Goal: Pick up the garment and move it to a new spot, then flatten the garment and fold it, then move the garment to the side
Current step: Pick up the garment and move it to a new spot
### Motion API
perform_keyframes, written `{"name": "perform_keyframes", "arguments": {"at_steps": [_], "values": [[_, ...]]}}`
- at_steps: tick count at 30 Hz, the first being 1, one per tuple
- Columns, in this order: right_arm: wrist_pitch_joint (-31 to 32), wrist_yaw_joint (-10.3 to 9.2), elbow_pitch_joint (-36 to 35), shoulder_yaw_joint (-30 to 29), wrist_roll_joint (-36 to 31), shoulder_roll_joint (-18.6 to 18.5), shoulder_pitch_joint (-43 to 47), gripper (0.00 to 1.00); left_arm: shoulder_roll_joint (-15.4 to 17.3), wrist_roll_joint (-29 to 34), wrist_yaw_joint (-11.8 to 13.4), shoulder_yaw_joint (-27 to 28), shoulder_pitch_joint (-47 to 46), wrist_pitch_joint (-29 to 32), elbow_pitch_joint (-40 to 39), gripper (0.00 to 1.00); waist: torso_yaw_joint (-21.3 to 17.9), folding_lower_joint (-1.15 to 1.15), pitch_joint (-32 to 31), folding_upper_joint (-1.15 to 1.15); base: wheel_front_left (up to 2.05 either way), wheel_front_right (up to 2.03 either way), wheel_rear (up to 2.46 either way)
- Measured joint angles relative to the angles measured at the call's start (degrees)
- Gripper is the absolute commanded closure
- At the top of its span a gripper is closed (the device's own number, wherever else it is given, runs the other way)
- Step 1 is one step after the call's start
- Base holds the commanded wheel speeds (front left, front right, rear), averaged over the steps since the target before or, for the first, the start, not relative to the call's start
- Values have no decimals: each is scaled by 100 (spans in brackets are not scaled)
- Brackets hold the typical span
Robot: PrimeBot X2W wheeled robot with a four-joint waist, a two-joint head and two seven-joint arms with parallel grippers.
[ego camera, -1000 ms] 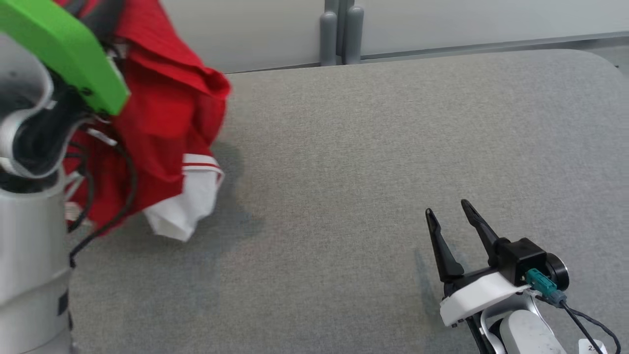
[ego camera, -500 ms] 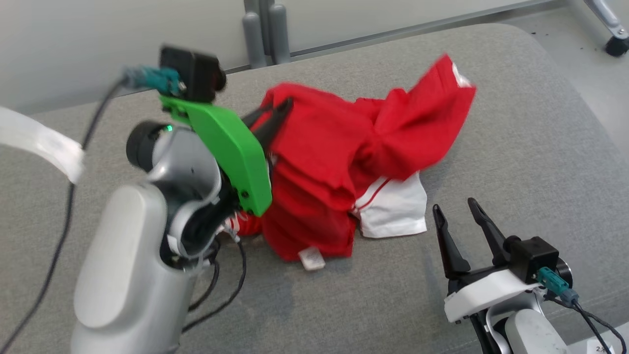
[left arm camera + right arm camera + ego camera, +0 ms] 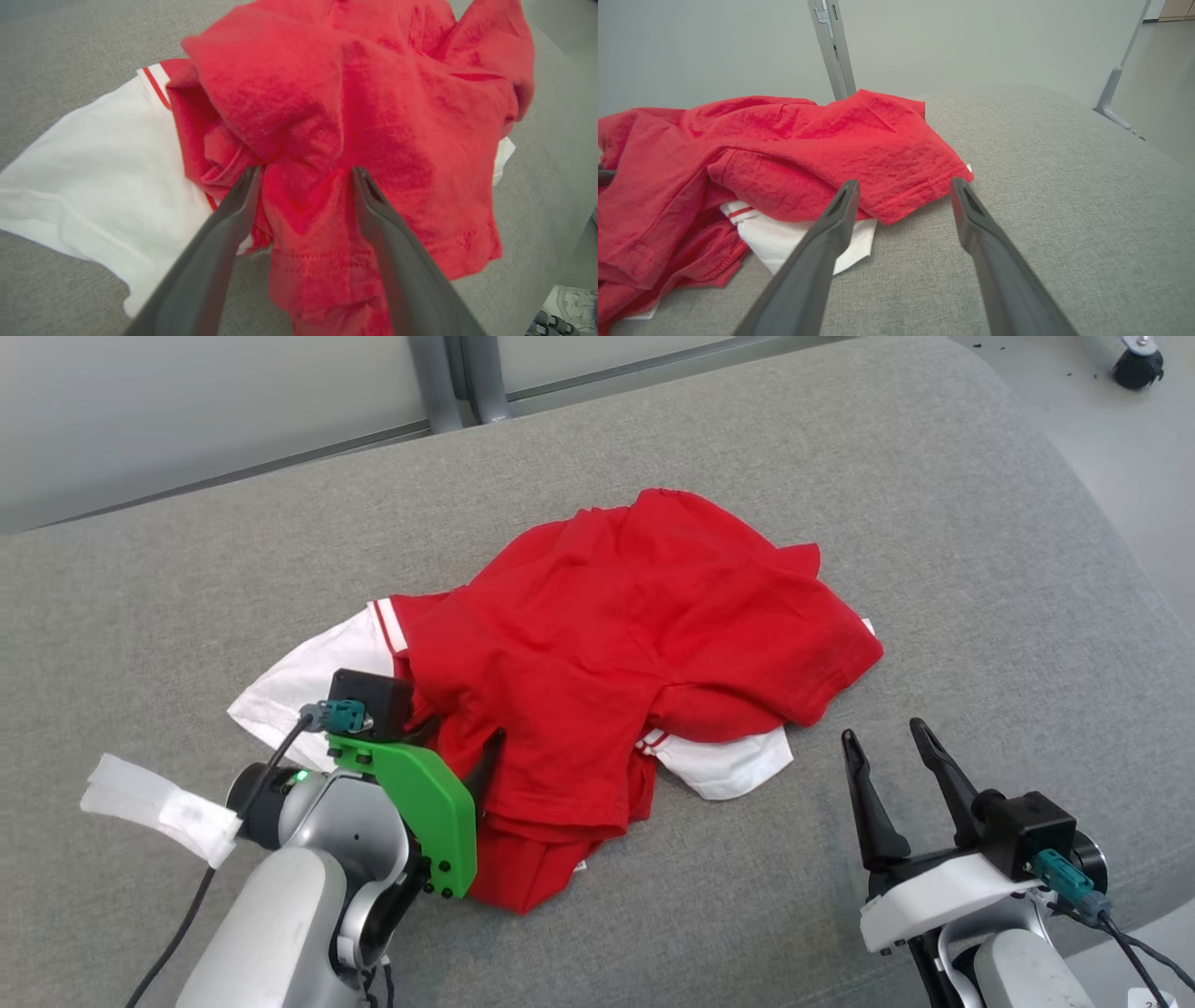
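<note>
The garment (image 3: 635, 635) is a red shirt with white sleeves (image 3: 289, 681). It lies in a crumpled heap in the middle of the grey padded table (image 3: 934, 523). My left gripper (image 3: 457, 747) rests at the heap's near left edge. In the left wrist view the left gripper (image 3: 303, 170) is open, its fingers spread with a fold of the red garment (image 3: 373, 93) lying between them. My right gripper (image 3: 884, 733) is open and empty at the lower right, just short of the heap. In the right wrist view the right gripper (image 3: 904, 183) points at the garment (image 3: 808, 135) hem.
Grey posts (image 3: 457, 373) stand behind the table against a pale wall. Beyond the table's rounded right edge lies the floor, with a caster wheel (image 3: 1134, 364) on it. A white tag (image 3: 159, 807) hangs on my left arm's cable. Bare grey table surrounds the heap.
The head camera has shifted. The garment, which hung from my left gripper, now lies heaped on the table, and the left gripper has opened. The right gripper stays open.
</note>
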Motion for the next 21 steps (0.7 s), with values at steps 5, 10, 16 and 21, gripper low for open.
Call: {"name": "perform_keyframes", "arguments": {"at_steps": [5, 10, 16, 21], "values": [[0, 0, -9, 20, -103, 2, -2, 0, -88, -25, 105, -11, -125, 96, -580, 0, 137, 0, -57, 0, 0, 0, 0], [0, 0, -7, 108, -137, 3, -40, 0, -171, -97, 193, 89, -340, 129, -584, 0, 141, 0, -61, 0, 0, 0, 0], [0, 0, 10, 152, -137, 2, -40, 0, -210, -33, 342, 145, -486, 16, 38, 0, 59, 0, -59, 0, 0, 0, 0], [0, 0, 12, 99, -138, 2, 15, 0, -127, -3, 411, 296, -631, -189, 391, 0, -11, 0, -45, 0, 0, 0, 0]]}}
